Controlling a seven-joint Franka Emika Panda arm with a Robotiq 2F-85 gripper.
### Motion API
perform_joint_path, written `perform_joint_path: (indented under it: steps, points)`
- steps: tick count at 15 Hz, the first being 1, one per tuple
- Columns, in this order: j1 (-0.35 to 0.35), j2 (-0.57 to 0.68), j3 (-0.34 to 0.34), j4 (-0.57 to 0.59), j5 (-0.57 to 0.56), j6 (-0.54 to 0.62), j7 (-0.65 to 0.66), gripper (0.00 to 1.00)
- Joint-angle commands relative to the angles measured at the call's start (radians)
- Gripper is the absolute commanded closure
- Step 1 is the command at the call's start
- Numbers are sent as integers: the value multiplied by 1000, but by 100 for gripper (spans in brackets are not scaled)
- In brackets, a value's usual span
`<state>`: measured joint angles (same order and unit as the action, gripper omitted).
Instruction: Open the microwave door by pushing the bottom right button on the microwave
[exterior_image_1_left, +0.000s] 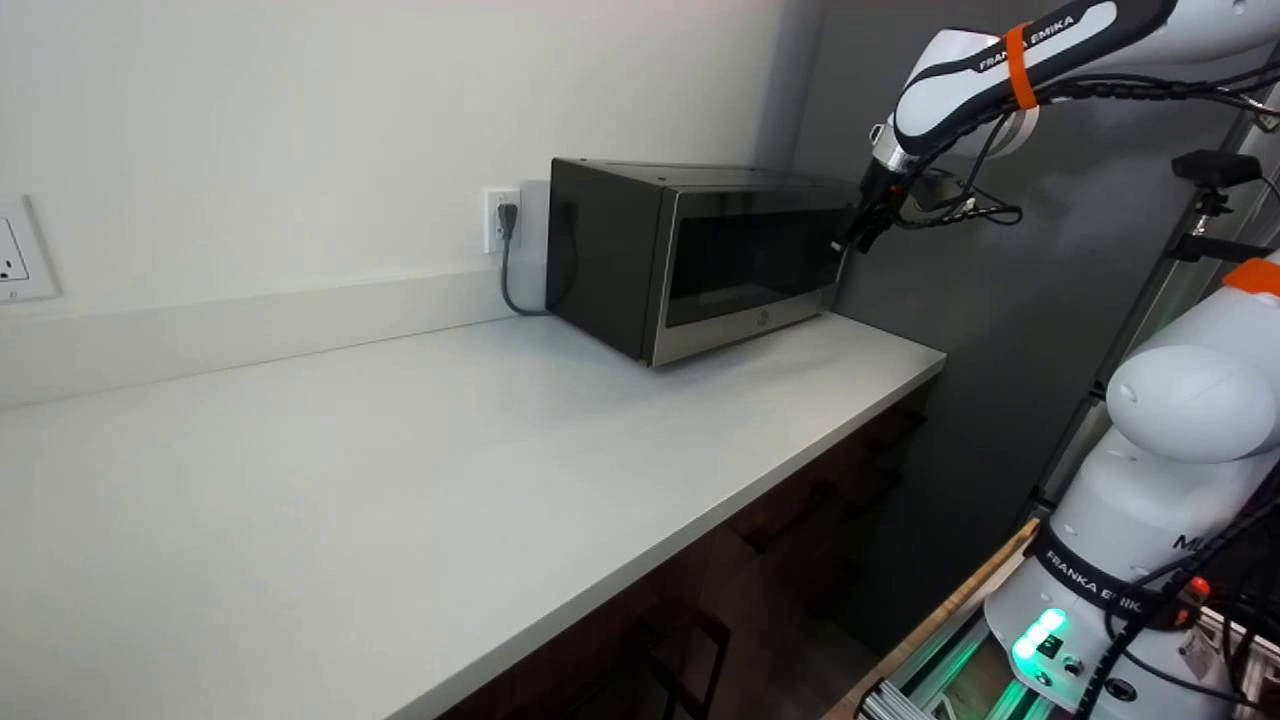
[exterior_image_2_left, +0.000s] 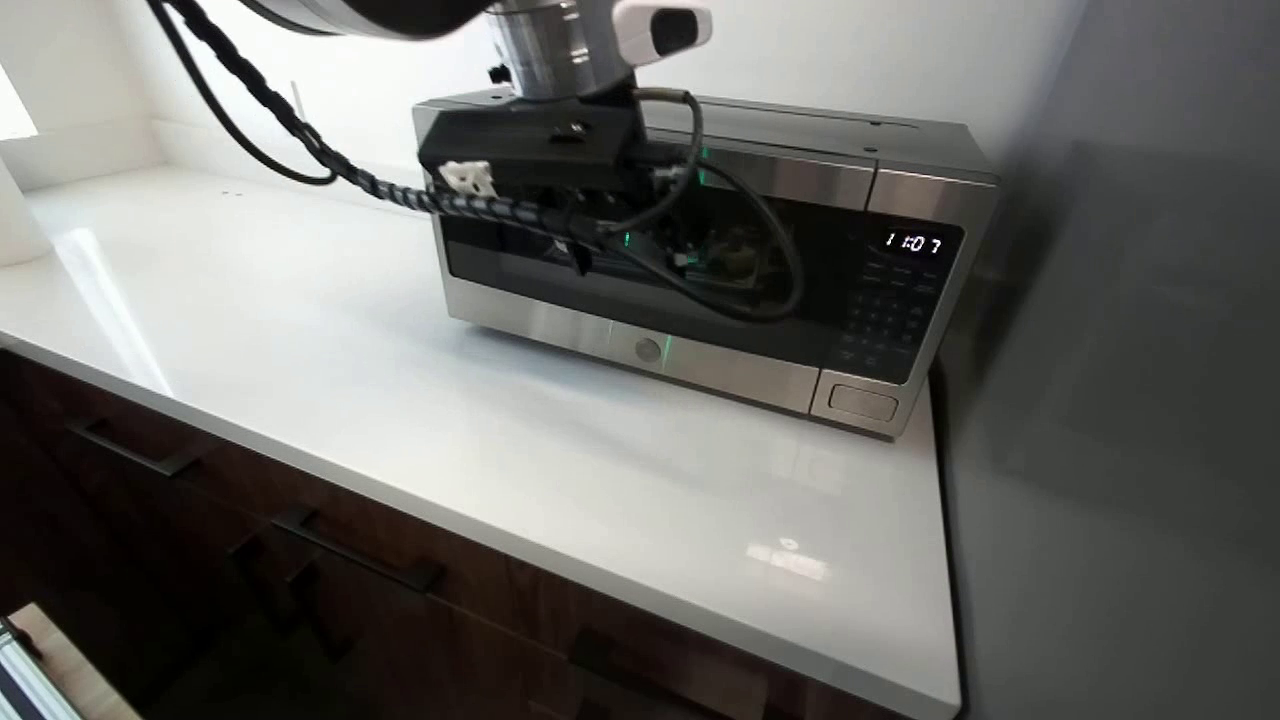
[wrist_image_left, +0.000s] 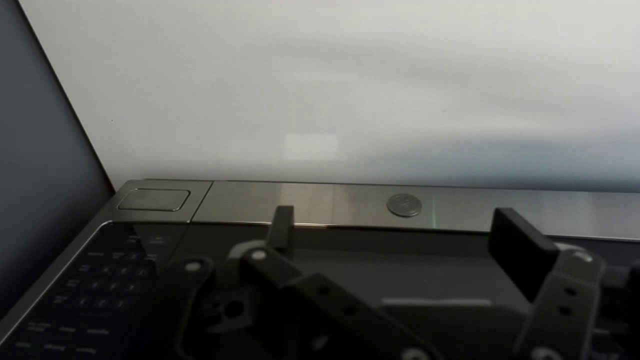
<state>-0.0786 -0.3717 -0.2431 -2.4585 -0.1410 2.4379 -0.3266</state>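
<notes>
White counter (exterior_image_1_left: 350, 500) runs along a pale wall (exterior_image_1_left: 300, 120), and in both exterior views the microwave (exterior_image_1_left: 690, 255) sits on its far right part, front turned away from the wall. Its door (exterior_image_2_left: 600, 285) is closed, with a round badge (exterior_image_2_left: 648, 349) on the lower strip. At the bottom right corner is the button (exterior_image_2_left: 863, 402), below the keypad (exterior_image_2_left: 885, 315) and a clock (exterior_image_2_left: 912, 243) reading 11:07. Before the door hangs the claw (wrist_image_left: 395, 225), up and left of the button in an exterior view, its two fingers (wrist_image_left: 282, 227) spread wide; whether they touch the door I cannot tell. Above it is the arm (exterior_image_1_left: 960, 90). On the microwave's left, a cord (exterior_image_1_left: 506, 275) plugs into an outlet (exterior_image_1_left: 500, 197); on its right stands a grey panel (exterior_image_2_left: 1120, 400). Dark drawers (exterior_image_2_left: 235, 485) lie under the counter's near edge.
</notes>
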Motion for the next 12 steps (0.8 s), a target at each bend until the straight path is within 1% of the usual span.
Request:
perform_joint_path:
  steps: [1,3,4,5,6,7,8,10,11,12]
  points:
    - [2,142,-67,22,74,139,-124,0]
    - [11,217,-100,36,152,208,-194,0]
    - [26,259,-124,51,239,229,-259,0]
    - [98,285,-199,76,340,203,-298,0]
    - [-8,212,-88,21,224,204,-221,0]
    - [5,243,-107,37,279,203,-260,0]
    - [11,265,-117,52,304,203,-276,0]
    - [17,283,-120,69,317,203,-279,0]
    - [14,307,-115,80,336,246,-299,0]
    - [-4,341,-110,97,330,282,-300,0]
